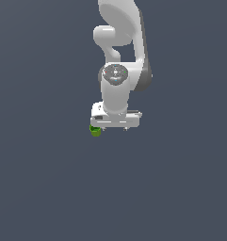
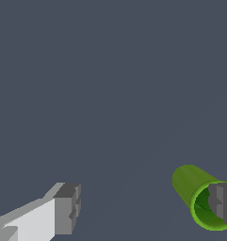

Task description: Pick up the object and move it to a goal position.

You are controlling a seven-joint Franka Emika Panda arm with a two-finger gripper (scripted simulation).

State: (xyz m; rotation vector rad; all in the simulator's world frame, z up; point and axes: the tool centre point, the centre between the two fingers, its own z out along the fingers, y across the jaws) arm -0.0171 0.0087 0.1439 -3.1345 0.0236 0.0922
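The object (image 1: pixel 95 130) is a small bright green cup-like cylinder, sitting just below the end of the white hand on the exterior view's left. In the wrist view the object (image 2: pixel 188 181) shows its green side and dark hollow mouth, and one grey fingertip (image 2: pixel 222 202) overlaps that mouth. The other fingertip (image 2: pixel 68 207) stands far from it across bare floor. My gripper (image 2: pixel 145 207) is open, with nothing between its fingers. In the exterior view the gripper (image 1: pixel 115 127) points straight down, close to the floor.
A plain dark grey-blue floor (image 1: pixel 171 188) fills both views. The white arm (image 1: pixel 119 42) rises straight above the hand. Nothing else is in view.
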